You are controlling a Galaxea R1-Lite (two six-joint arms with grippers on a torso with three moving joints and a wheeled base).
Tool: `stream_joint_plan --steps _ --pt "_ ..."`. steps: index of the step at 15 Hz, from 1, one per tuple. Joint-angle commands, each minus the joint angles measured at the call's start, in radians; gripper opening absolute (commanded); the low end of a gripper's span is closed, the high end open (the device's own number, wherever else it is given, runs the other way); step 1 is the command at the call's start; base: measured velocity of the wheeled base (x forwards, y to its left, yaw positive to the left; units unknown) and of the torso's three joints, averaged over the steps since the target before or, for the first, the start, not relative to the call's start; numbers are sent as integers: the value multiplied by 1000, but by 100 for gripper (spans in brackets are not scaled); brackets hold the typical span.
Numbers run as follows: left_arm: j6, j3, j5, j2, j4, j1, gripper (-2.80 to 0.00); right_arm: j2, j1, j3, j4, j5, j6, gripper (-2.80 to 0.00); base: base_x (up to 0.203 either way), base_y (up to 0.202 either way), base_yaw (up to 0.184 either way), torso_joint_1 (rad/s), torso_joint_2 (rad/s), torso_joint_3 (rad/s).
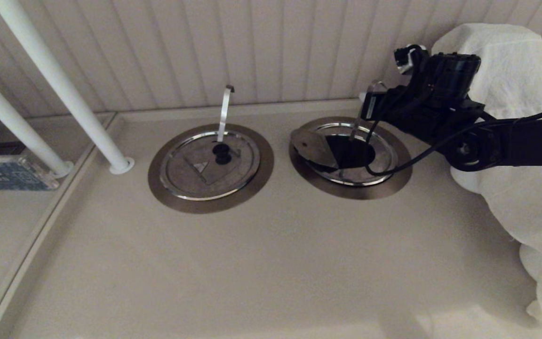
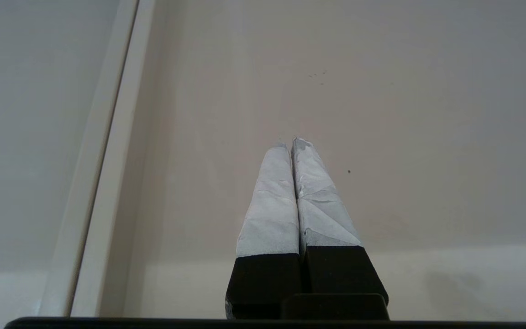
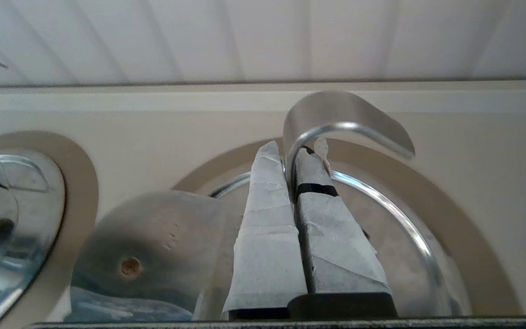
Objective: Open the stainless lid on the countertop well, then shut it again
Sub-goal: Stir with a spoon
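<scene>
The beige countertop (image 1: 252, 263) is spreading wide and bare toward me, giving plenty of open room in front of both rings; a raised lip (image 1: 261, 109) is running along its far edge against the ribbed wall panel (image 1: 181, 52). At the right edge a white cloth (image 1: 515, 141) is draping down over the counter, crowding my right arm from behind. At the left, two white poles (image 1: 59, 89) are slanting down to the counter's left edge.

The countertop well (image 1: 352, 151) is sitting on the right, its wide bronze ring lying flat, and the dark hole is showing open inside it. The stainless lid (image 1: 312, 147) is tilting up, its flap lifted over the left side of the hole with its underside facing out. The twin lid (image 1: 209, 165) is lying flat and shut in its own ring on the left, well apart, with its black knob (image 1: 221, 153) and near-vertical strip (image 1: 224, 113) standing at its far side.

I am holding my right gripper (image 3: 302, 157) above the far side of the well, fingers (image 3: 270, 219) pinched tight around the slanted steel strip (image 3: 336, 116), whose curled top is arching just over my fingertips. The polished rim (image 3: 409, 219) is curving close around my fingers.

My left gripper (image 2: 292, 144) is hanging parked over bare counter, near a straight seam (image 2: 103, 160), its taped fingers pressed together with nothing between them.
</scene>
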Motion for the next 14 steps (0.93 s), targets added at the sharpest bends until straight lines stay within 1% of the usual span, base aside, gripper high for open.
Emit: stream_joint_plan --steps 1,4,6,7,10,12,14 --pt "0 0 0 0 0 0 -280 33 11 -27 -4 -4 3 -280 0 0 0 0 0 0" --pt "0 0 0 0 0 0 -280 97 7 -110 -5 -58 8 -280 0 0 0 0 0 0" --pt "0 0 0 0 0 0 -280 131 -16 -157 -3 -73 10 -280 0 0 0 0 0 0" --pt "0 0 0 0 0 0 -280 131 -24 -160 -3 -73 9 -280 0 0 0 0 0 0" --pt "0 0 0 0 0 0 -280 97 -54 -149 -4 -74 9 -280 0 0 0 0 0 0" --pt "0 0 0 0 0 0 -280 65 -56 -102 -8 -72 7 -280 0 0 0 0 0 0" --pt "0 0 0 0 0 0 -280 34 -41 -50 -57 -70 -1 -280 0 0 0 0 0 0"
